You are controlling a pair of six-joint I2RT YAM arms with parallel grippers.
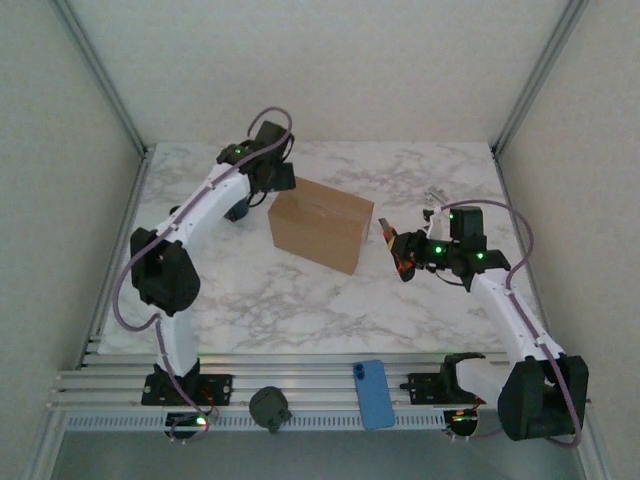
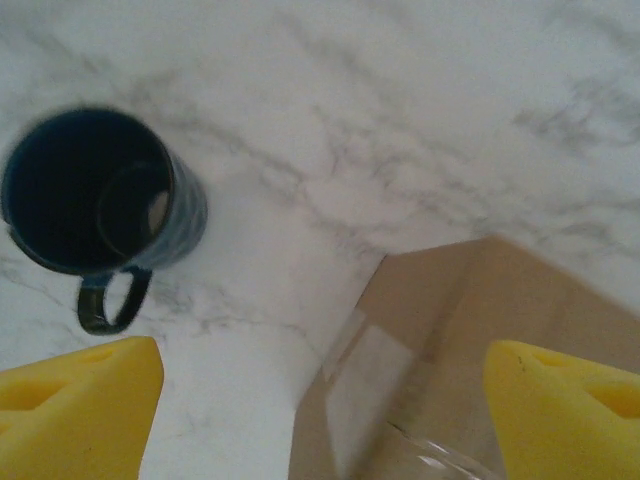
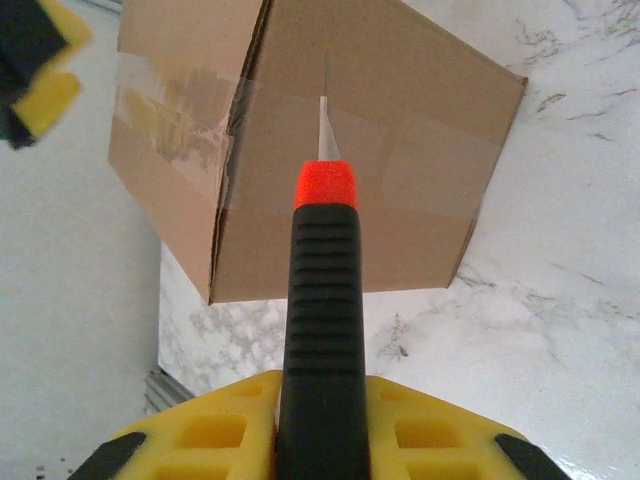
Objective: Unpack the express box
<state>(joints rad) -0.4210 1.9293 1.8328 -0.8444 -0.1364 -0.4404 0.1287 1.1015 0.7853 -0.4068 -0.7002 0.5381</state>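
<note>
The express box (image 1: 320, 225) is a plain brown carton in the middle of the marble table, flaps shut and sealed with clear tape. My right gripper (image 3: 322, 430) is shut on a utility knife (image 3: 322, 300) with a black ribbed handle and an orange collar. Its blade (image 3: 327, 135) points at the taped seam on the box (image 3: 400, 110). From above, the knife (image 1: 386, 233) sits just right of the carton. My left gripper (image 2: 320, 420) hangs open over the box's back left corner (image 2: 480, 320), holding nothing. A dark blue mug (image 2: 95, 190) stands upright beside that corner.
A blue phone (image 1: 373, 393) and a dark round object (image 1: 269, 407) lie on the aluminium rails at the near edge. A small clear item (image 1: 435, 197) lies at the back right. White walls enclose the table on three sides.
</note>
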